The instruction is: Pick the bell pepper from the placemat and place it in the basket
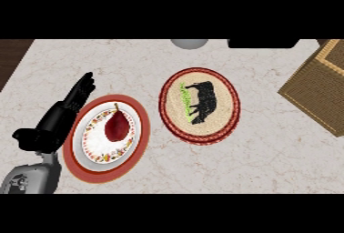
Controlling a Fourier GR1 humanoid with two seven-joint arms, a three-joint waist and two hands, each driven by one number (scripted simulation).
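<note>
A dark red bell pepper (118, 126) with a thin stem lies on a white plate with a flowered rim (101, 154). The plate sits on a round red placemat (94, 174) at the left of the counter. My left hand (62, 113) rests just left of the placemat, fingers straight and pointing up toward the far side, holding nothing. It stays beside the plate and does not touch the pepper. The wicker basket (316, 88) stands at the right edge, partly cut off by the view. My right hand does not show.
A round woven mat with a red rim and a black cow figure (199, 105) lies in the middle, between the plate and the basket. A grey rounded object (189, 43) and a black object (262, 43) sit at the far edge.
</note>
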